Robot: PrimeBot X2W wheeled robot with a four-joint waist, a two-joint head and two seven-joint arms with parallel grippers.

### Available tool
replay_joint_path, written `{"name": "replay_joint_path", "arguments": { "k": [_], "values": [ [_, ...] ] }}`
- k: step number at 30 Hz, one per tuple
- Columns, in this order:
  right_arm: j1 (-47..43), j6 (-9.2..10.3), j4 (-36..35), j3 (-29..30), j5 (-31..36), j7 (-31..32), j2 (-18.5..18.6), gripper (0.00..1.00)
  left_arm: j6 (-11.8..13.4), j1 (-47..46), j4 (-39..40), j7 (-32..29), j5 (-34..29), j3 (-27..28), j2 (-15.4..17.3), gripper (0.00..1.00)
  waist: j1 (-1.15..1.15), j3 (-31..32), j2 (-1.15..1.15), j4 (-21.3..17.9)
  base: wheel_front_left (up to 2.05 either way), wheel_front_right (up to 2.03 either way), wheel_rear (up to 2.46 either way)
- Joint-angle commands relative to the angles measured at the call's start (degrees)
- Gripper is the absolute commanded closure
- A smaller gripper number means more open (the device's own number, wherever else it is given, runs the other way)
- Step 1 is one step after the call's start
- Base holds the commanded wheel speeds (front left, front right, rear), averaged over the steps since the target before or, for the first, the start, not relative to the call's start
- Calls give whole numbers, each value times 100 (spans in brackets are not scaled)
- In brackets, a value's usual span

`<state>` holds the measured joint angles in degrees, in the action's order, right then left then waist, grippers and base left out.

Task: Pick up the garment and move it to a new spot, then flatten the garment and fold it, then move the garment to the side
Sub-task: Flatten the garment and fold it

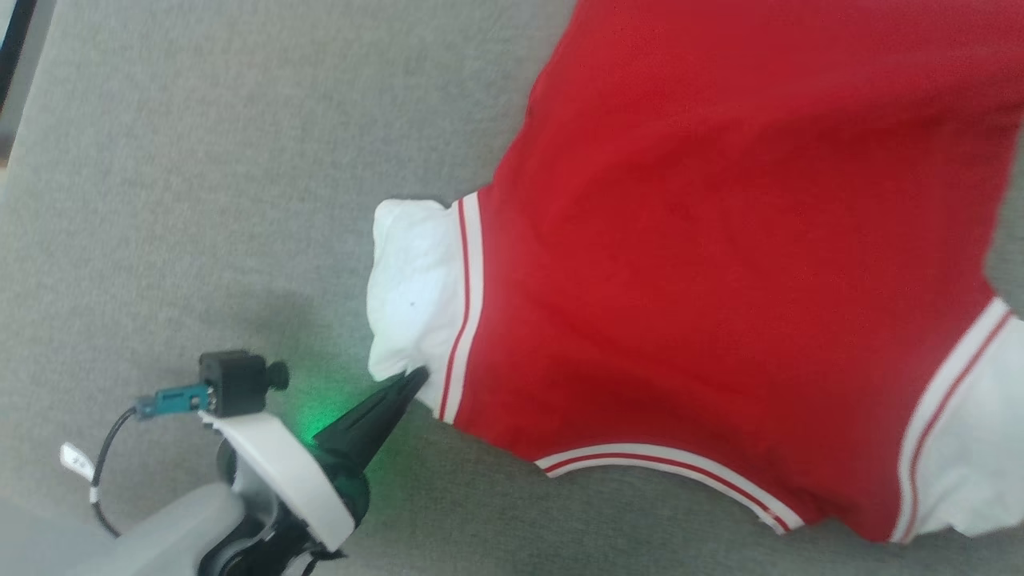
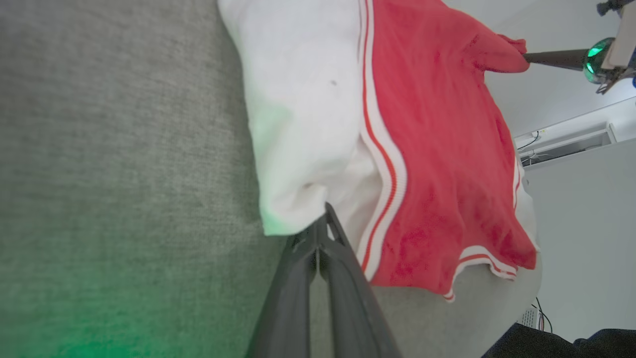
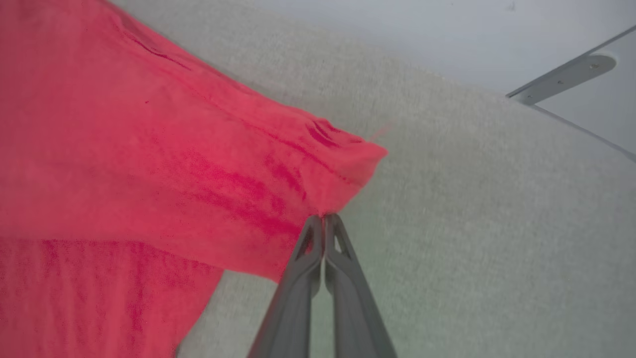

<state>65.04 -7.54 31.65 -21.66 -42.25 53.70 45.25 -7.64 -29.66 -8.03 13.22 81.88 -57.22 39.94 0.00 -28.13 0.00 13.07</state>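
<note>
At the lower left of the head view the left gripper is seen with its two dark fingers pressed together, and the edge of the white sleeve is pinched between their tips; the same closed grip on white cloth is shown in the left wrist view. To the right of it the garment is spread open across the grey fabric surface, its red body bordered by striped trim, with a second white sleeve lying at the far right. A red corner at the far side is gripped by the right gripper, whose fingers are likewise drawn shut on the cloth, and that corner is held raised off the surface. The garment is judged to be in the carrying or spreading stage: it has been grasped at two points and pulled fairly taut, but no fold is seen, so flattening, folding and the final move aside are taken as not yet done
</note>
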Motion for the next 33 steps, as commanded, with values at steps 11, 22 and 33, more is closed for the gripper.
{"name": "replay_joint_path", "arguments": {
  "k": [11, 22, 33],
  "values": [
    [-2938, 12, -2115, 233, -1441, -365, 956, 100, 29, 537, -97, 107, 318, 199, 360, 100, 0, 870, 0, -729, 0, 0, 0],
    [-5678, 11, -3904, 893, -1709, -210, 972, 100, 60, 774, -35, 150, 438, 399, 566, 100, 0, 1096, 0, -1053, 0, 0, 0],
    [-7214, 11, -4957, 1579, -1245, 100, 377, 100, 37, 853, -66, 175, 385, 570, 585, 100, 0, 1071, 0, -1120, 0, 0, 0]
  ]
}}
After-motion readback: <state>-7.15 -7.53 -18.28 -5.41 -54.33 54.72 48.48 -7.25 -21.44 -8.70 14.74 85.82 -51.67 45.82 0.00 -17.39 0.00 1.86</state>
